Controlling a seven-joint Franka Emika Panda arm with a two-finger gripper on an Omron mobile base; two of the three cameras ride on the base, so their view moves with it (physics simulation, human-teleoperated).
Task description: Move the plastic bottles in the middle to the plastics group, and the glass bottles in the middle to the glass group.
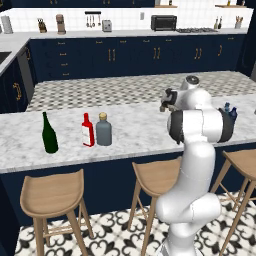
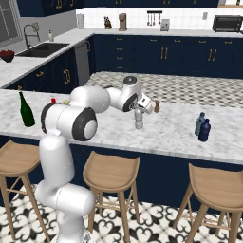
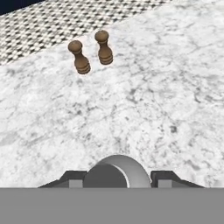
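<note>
Gripper pinches clear bottle mid-counter; 2 brown shakers just beyond. Left: green bottle, red bottle, grey bottle. Right: navy and grey-blue bottles. 3 stools.

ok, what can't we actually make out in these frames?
- Left base view: the arm covers most of the navy bottle and the grey-blue bottle.
- Hand view: the slim bottle is cut off at the bottom edge, top alone visible.
- Left base view: the red bottle label is too small to read.
</note>
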